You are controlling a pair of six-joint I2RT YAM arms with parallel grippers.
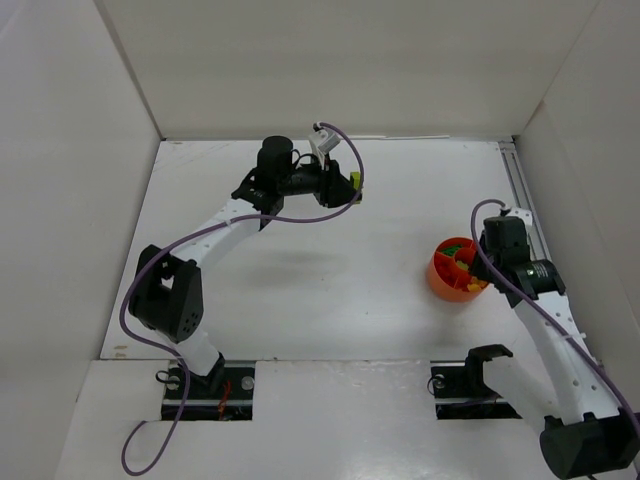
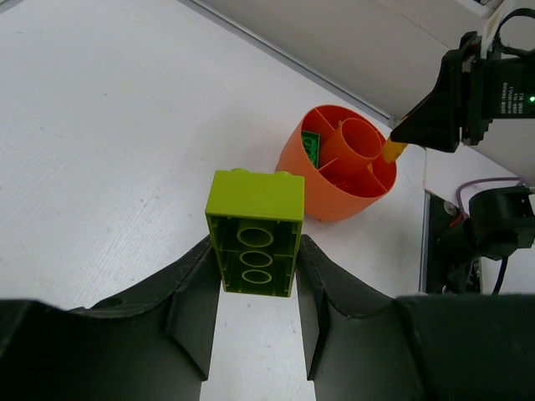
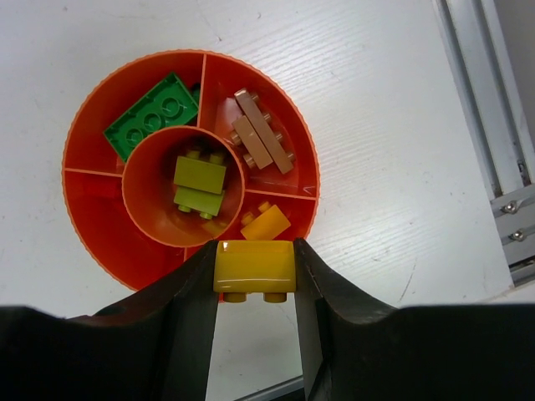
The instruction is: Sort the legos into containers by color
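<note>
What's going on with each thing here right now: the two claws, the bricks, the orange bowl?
orange bowl: upright, partly filled.
left gripper: shut on big lime brick, away from the bowl.
right gripper: shut on yellow brick, at the bowl's rim.
dark green brick: lying in an outer compartment.
brown bricks: together in another outer compartment.
loose yellow brick: in a third outer compartment.
small lime bricks: in the centre cup.

Orange bowl (image 3: 96, 221) being shown: dark green brick (image 3: 150, 117) at 11 o'clock, tan bricks (image 3: 263, 142) at 1 o'clock, yellow brick (image 3: 266, 224) at 5 o'clock, lime bricks (image 3: 199, 185) centred.
</note>
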